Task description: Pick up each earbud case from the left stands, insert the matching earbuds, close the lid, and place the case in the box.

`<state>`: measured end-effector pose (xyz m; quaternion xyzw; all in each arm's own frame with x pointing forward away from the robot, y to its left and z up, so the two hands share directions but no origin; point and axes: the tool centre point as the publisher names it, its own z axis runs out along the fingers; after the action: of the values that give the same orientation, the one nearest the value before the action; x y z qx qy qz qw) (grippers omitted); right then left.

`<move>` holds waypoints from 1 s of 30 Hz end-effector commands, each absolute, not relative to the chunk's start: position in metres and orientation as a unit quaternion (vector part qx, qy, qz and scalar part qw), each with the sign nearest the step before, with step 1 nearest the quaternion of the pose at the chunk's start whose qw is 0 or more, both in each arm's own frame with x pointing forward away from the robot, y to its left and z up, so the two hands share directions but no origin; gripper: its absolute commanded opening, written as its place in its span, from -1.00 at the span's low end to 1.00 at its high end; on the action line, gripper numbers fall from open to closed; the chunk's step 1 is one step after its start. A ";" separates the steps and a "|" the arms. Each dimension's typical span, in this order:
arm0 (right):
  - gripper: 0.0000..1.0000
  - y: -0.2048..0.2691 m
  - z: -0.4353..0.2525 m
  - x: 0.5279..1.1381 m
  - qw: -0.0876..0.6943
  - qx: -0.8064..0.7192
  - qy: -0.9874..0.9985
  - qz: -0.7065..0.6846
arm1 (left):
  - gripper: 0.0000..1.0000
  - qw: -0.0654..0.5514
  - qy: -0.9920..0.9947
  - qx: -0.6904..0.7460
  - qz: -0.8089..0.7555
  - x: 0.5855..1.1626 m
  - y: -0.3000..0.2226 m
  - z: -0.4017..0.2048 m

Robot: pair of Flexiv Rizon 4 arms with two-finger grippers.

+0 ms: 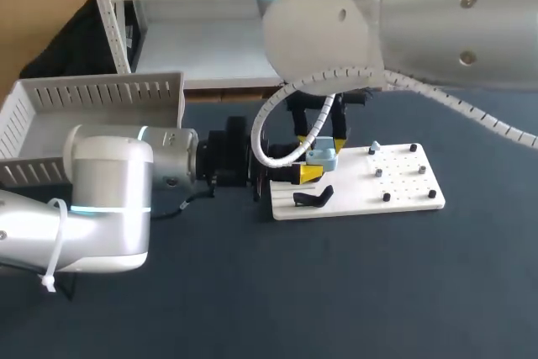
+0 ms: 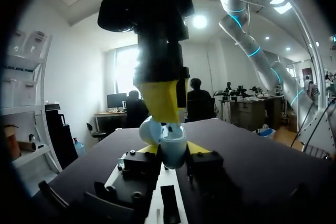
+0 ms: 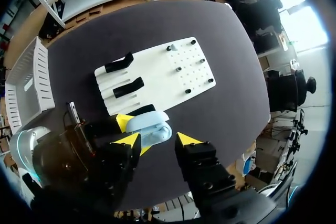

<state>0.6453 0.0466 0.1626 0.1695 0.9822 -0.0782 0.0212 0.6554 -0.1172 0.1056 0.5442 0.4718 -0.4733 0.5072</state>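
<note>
Now, earbud case [image 3: 149, 128]: pale blue, smooth, rounded shell; held above the dark worktop [image 1: 336, 292], beside the white board's [image 1: 403, 182] black stands [image 1: 313, 198].
Left arm [image 1: 109, 199]: jaws pinching the earbud case from both sides.
Right arm [image 1: 403, 14]: jaws spread, straddling it from above.

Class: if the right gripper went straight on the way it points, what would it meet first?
Probably the blue earbud case held by the left gripper, though depth is unclear.
</note>
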 end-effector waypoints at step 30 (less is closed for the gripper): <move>-0.13 -0.056 0.166 0.716 0.136 0.103 0.983 0.067 | -1.00 0.509 0.473 0.543 -0.471 0.653 -0.118 0.106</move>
<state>0.7008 -0.0597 0.1796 0.1023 0.9822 0.0687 0.1419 0.6552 -0.1171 0.1057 0.5442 0.4718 -0.4733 0.5072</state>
